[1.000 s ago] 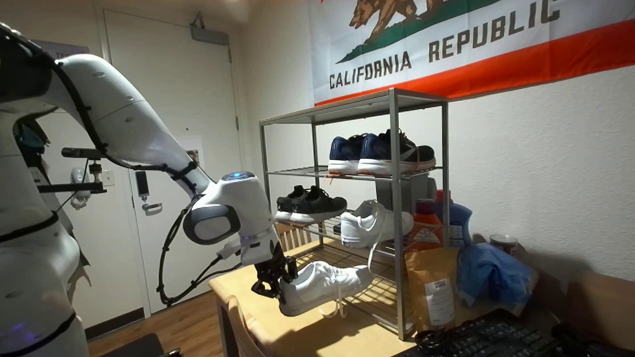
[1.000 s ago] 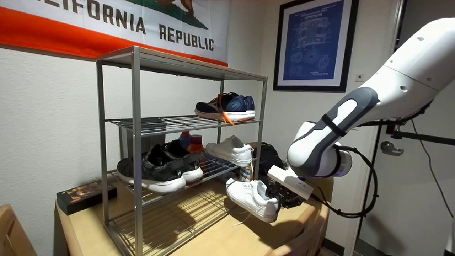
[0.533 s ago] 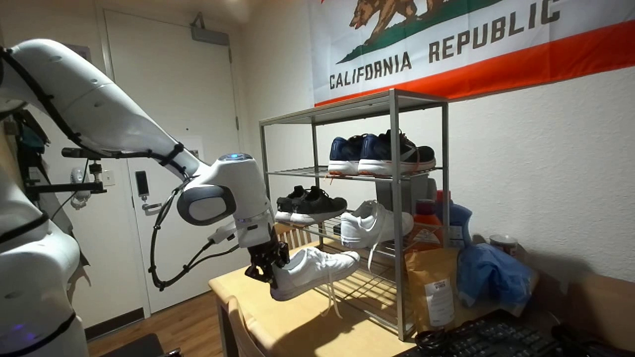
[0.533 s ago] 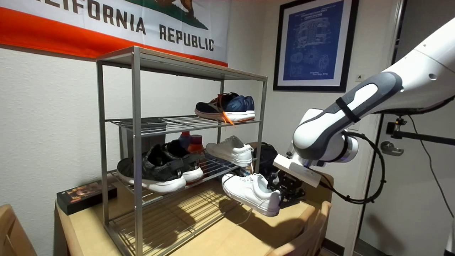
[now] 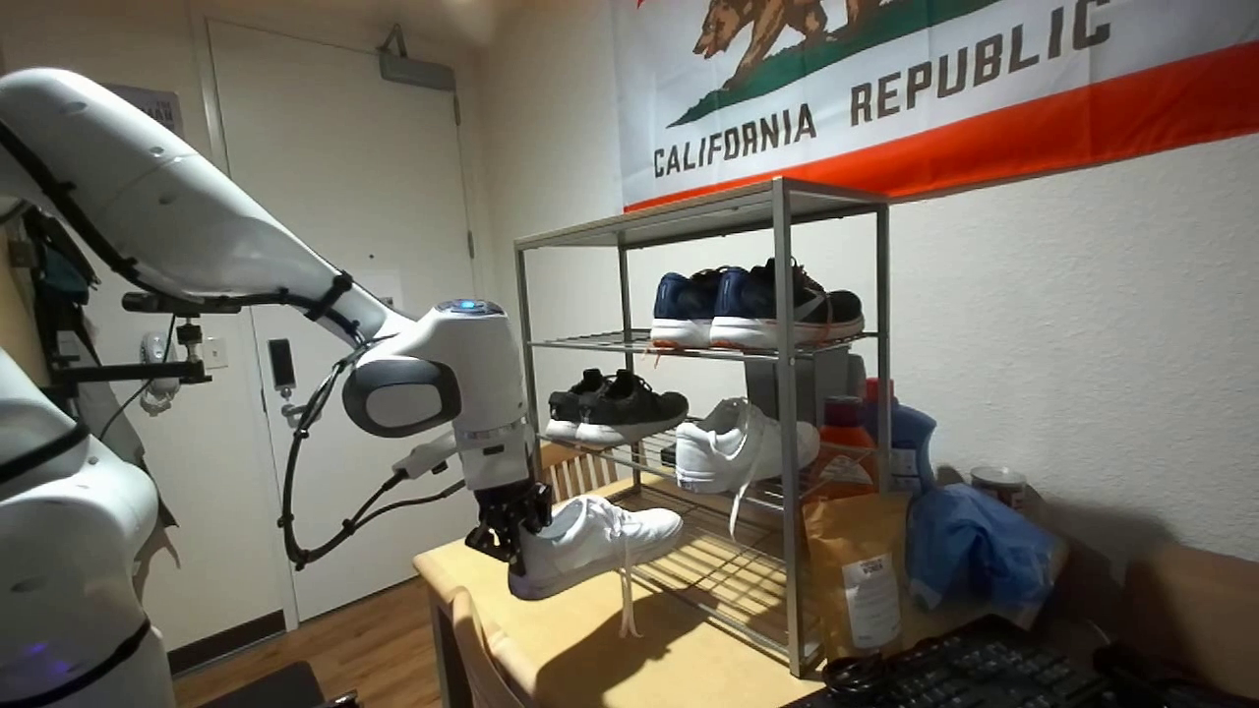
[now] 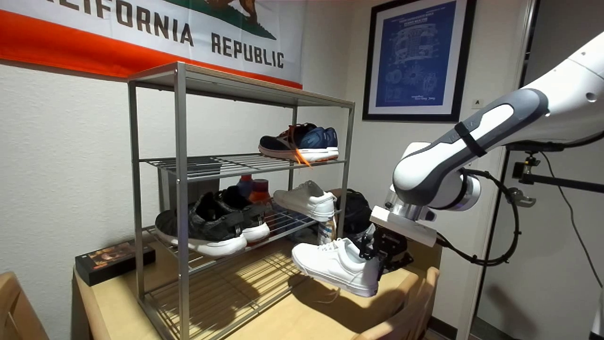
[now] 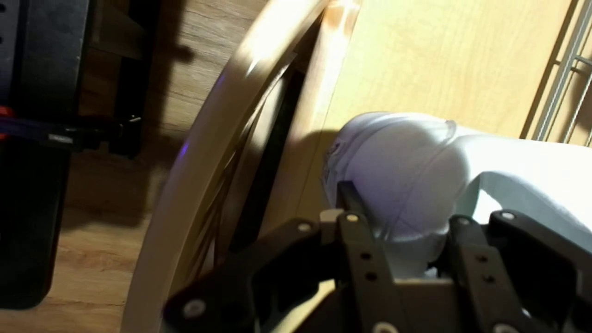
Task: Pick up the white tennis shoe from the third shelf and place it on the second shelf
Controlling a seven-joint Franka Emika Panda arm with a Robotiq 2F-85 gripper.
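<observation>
The Robotiq gripper (image 7: pixel 398 212) was clamped on the heel of the white tennis shoe (image 6: pixel 330 261), holding it over the wooden table (image 6: pixel 292 321), off the third shelf (image 6: pixel 292 226); picking seemed done, with placing on the second shelf (image 6: pixel 226 165) and release left

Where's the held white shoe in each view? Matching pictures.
In an exterior view: held white shoe, low, slightly left of centre, toe right.
In an exterior view: held white shoe, low, slightly right of centre, toe left.
Wrist view: held white shoe, right half, heel in the tool, front cut off by right edge.
Shared landmark: wooden table top, in all three.
</observation>
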